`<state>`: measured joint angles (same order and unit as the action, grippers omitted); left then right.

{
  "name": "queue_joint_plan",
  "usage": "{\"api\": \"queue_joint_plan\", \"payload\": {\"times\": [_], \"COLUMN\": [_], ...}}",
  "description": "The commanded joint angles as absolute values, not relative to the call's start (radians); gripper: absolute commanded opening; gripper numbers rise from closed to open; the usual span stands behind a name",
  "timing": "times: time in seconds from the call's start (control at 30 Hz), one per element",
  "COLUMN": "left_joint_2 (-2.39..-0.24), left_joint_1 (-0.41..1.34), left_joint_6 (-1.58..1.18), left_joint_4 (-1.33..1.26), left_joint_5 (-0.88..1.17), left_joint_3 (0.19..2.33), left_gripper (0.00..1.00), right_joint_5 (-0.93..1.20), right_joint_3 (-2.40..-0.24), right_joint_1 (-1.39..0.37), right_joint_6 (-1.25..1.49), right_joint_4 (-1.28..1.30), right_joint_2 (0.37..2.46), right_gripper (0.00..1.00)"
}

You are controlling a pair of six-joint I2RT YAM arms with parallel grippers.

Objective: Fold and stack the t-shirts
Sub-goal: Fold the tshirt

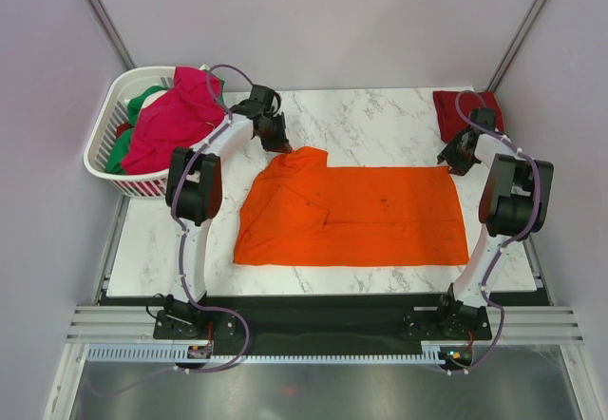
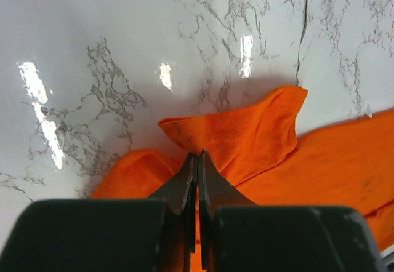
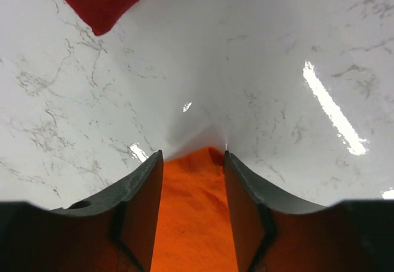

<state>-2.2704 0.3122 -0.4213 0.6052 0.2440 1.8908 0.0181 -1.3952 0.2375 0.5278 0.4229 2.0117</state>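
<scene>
Folding orange shirt (image 1: 361, 216): left claw (image 2: 197, 156) clenched on its upper-left corner, right claw (image 3: 193, 155) spread astride upper-right corner; best pinch there first, then lift both evenly.

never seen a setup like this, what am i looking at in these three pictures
Two robot arms are bolted at the near edge of a marble table. The wide picture looks down from above; the other two come from a camera on each wrist, so the black wedges there are that arm's own jaws. An orange t-shirt lies spread on the table, a dark red shirt sits at the far right corner, and a white basket on the left holds a pink shirt and a green shirt. The left arm has its jaws shut on one far corner of the orange t-shirt; the right arm has its jaws open around the other far corner.
</scene>
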Motion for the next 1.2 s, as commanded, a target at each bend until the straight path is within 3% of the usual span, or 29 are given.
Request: {"api": "queue_joint_plan", "payload": {"times": [0.0,0.1,0.13,0.2,0.47,0.63,1.17], "left_joint_2": [-2.218,-2.217,-2.215,-2.209,-2.148,-2.001,-1.571], "left_joint_1": [0.319,0.319,0.319,0.319,0.327,0.331,0.403], "left_joint_6": [-0.440,-0.439,-0.439,-0.442,-0.417,-0.396,-0.383], "left_joint_4": [0.609,0.609,0.609,0.609,0.614,0.623,0.656], "left_joint_5": [0.236,0.241,0.241,0.227,0.160,0.095,0.058], "left_joint_3": [1.884,1.887,1.887,1.884,1.875,1.790,1.390], "left_gripper": [0.02,0.02,0.02,0.02,0.02,0.02,0.02], "right_joint_5": [0.026,0.021,0.014,-0.032,-0.078,-0.046,0.020], "right_joint_3": [-1.384,-1.381,-1.381,-1.373,-1.437,-1.436,-1.123], "right_joint_1": [0.221,0.221,0.219,0.215,0.199,0.199,0.195], "right_joint_6": [0.525,0.522,0.520,0.506,0.494,0.502,0.488], "right_joint_4": [0.400,0.399,0.400,0.399,0.457,0.491,0.561], "right_joint_2": [2.016,2.022,2.019,2.011,1.950,1.867,1.499], "right_gripper": [0.51,0.32,0.17,0.01,0.00,0.00,0.00]}}
